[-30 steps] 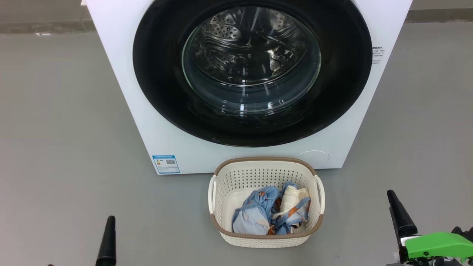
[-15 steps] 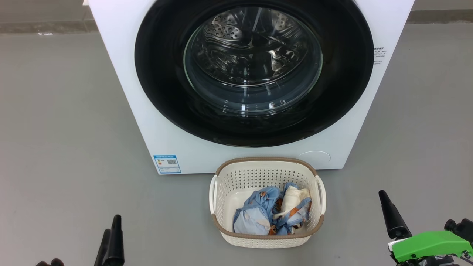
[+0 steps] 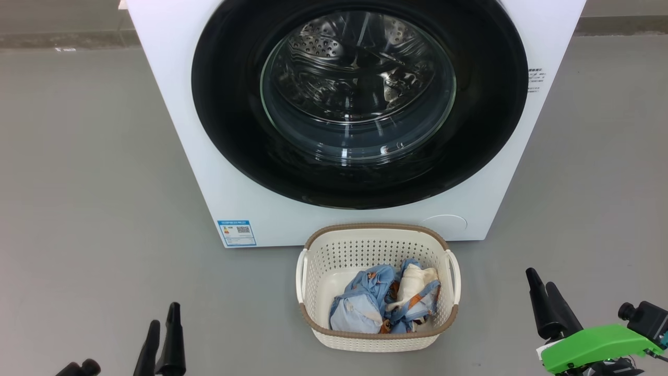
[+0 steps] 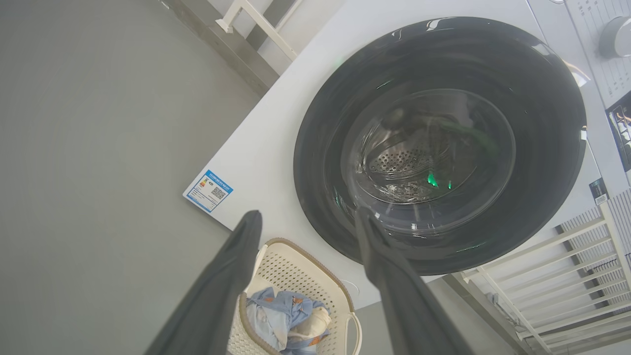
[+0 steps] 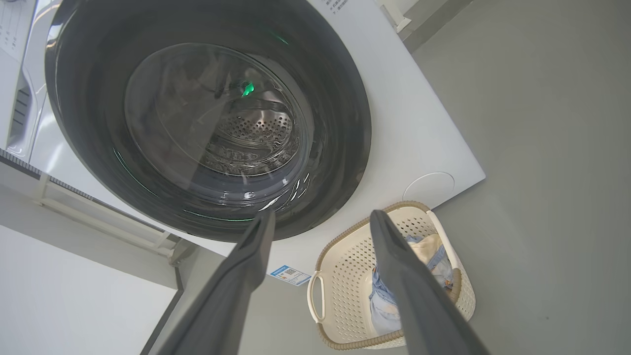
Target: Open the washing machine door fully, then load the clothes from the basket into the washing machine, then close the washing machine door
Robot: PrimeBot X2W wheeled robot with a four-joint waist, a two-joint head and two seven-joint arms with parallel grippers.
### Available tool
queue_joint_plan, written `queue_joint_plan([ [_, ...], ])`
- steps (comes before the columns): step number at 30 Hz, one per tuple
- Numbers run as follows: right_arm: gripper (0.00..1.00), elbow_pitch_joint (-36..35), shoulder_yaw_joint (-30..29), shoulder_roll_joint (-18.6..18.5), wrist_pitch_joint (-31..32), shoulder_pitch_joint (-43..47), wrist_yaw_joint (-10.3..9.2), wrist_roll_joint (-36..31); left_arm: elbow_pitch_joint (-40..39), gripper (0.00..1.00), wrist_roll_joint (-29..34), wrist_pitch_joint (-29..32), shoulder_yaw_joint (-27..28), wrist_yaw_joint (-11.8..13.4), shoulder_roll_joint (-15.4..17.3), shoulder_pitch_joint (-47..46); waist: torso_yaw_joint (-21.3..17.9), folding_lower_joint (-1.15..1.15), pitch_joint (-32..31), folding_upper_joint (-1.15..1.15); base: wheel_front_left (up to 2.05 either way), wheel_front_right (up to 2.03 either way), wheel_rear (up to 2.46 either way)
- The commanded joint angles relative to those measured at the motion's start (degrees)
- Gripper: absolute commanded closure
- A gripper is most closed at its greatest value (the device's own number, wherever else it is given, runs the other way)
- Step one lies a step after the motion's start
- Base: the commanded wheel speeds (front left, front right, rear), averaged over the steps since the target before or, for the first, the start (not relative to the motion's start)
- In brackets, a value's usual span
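Black-rimmed and shut flat against the washing machine [image 3: 209, 209], the washing machine door [image 3: 360, 99] had not been touched when both of your grippers stayed at the near edge of the head view. Your left gripper [image 3: 164, 314], a single finger a second before, showed both fingers at the near left, jaws apart and holding nothing. Your right gripper [image 3: 539, 279] had slid inward at the near right, jaws likewise apart and empty. Both stood well short of the machine, over bare grey floor [image 3: 94, 156]. The basket [image 3: 376, 228] sat just in front of the machine, right of its blue label [image 3: 236, 232], with the clothes [image 3: 383, 305] bundled in its near half. Apart from a slight camera drift, nothing else had shifted. By the look of it you were at the very start: the door had yet to be swung open before any loading.
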Motion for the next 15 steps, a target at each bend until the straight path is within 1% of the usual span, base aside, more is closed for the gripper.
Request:
queue_joint_plan([
  [1, 0.0, -1.6, 1.04, -1.3, -0.84, -2.44, 0.54, -1.97, -1.57, 0.0, 2.07, -0.79, 0.7, -0.24, 1.06, -0.59, 0.0, 0.0, -0.02, 0.0, 0.0, 0.0, 0.0],
  [15, 0.0, -1.35, 3.58, -2.81, -3.21, -2.44, 0.65, -11.45, -0.68, 0.0, 14.07, -3.15, 0.55, -0.29, 1.33, -0.57, 0.2, 0.0, -0.33, 0.0, 0.0, 0.0, 0.0],
])
